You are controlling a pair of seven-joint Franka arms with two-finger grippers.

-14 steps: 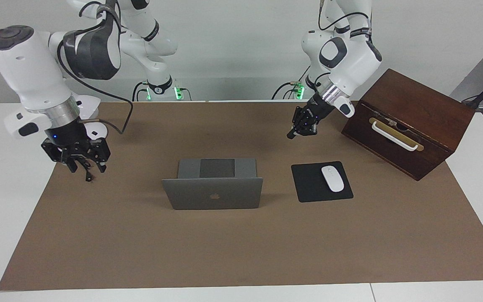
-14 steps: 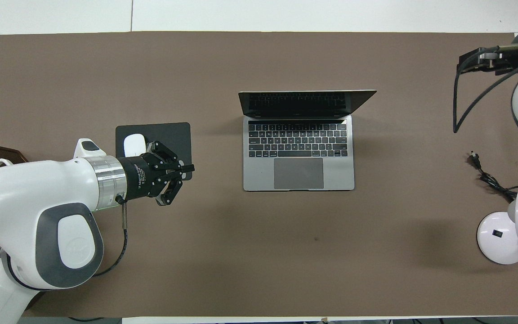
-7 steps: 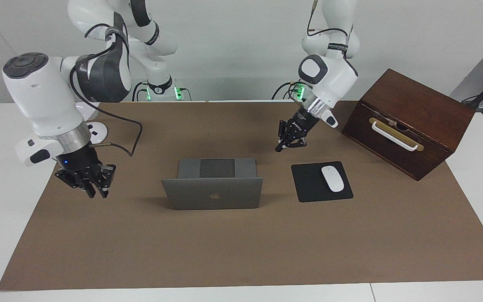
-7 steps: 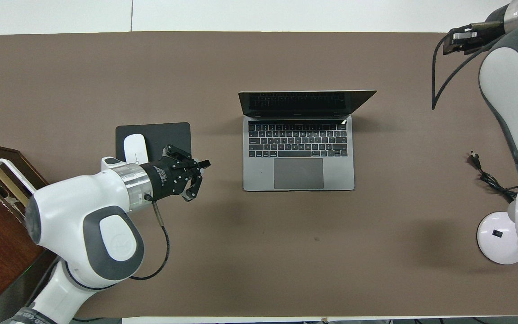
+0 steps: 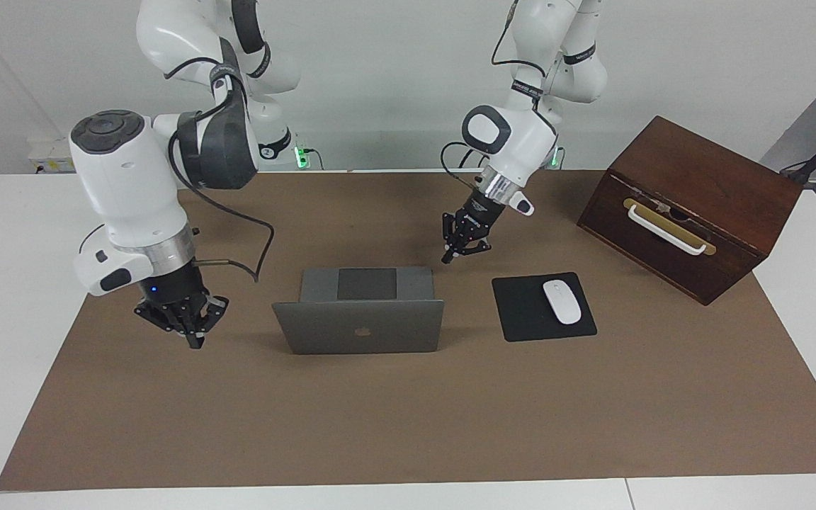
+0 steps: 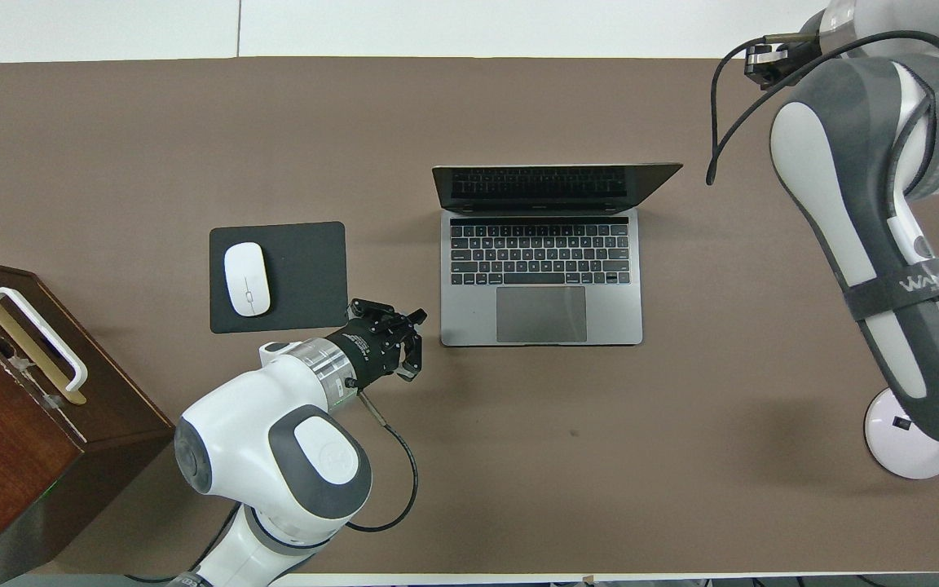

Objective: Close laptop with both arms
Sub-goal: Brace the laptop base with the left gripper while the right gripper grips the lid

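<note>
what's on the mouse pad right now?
A white mouse lies on the black mouse pad, toward its box-side edge. The rest of the pad is bare and uncovered; the left gripper is off its corner, beside the laptop.

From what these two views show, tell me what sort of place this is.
Probably a robotics lab set up as a mock office desk: two white robot arms mounted at a table under a brown mat, with an open laptop, a white mouse on a black mouse pad, and a wooden box.

The open laptop (image 5: pixel 360 312) sits between both grippers. The mouse (image 5: pixel 562 302) lies on the mouse pad (image 5: pixel 521 312) beside the left gripper (image 5: pixel 446 259); the right gripper (image 5: pixel 194 343) hangs well apart.
</note>
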